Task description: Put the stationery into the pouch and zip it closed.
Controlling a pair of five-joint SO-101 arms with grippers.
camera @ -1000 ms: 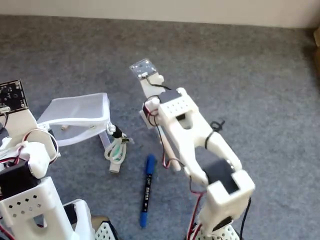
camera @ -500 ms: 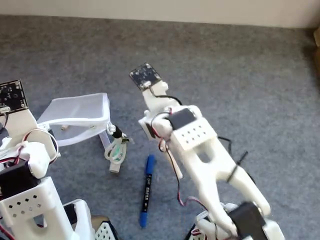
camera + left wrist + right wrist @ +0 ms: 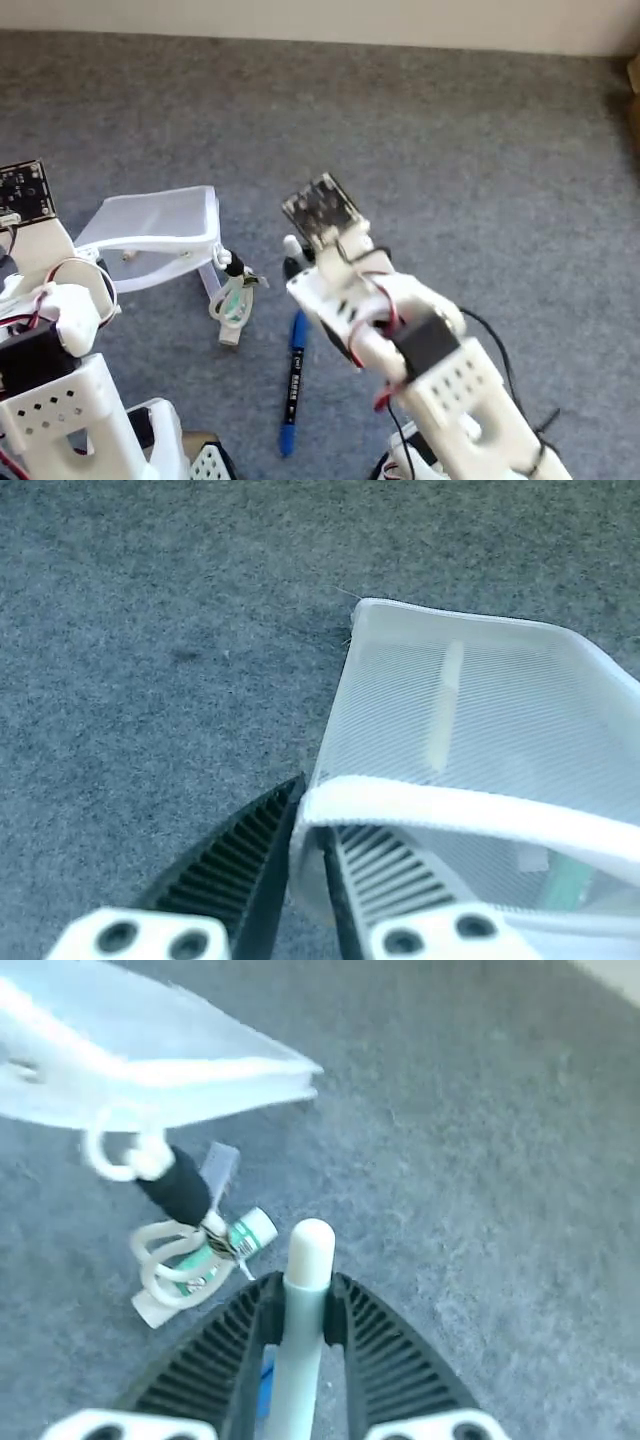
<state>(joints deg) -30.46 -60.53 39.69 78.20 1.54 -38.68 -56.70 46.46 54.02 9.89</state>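
My left gripper [image 3: 310, 865] is shut on the rim of the white mesh pouch [image 3: 470, 720], holding its mouth up off the carpet. In the high view the pouch [image 3: 160, 235] sits left of centre. A pale stick [image 3: 445, 705] shows through the mesh. My right gripper [image 3: 298, 1310] is shut on a white pen [image 3: 305, 1260], a little right of the pouch's mouth and above the carpet; from above it is mid-frame [image 3: 295, 262]. A blue pen [image 3: 293, 380] lies on the carpet by it. A green-and-white tube [image 3: 232, 308] lies beside the zip pull cord [image 3: 165, 1185].
Grey carpet [image 3: 480, 150] covers the whole work area, with open room to the right and the far side. The left arm's body [image 3: 60, 380] fills the near left corner.
The right arm has drawn back toward the near side with the white pen in its gripper, its wrist now over the blue pen's upper end. The left arm and pouch have stayed put.
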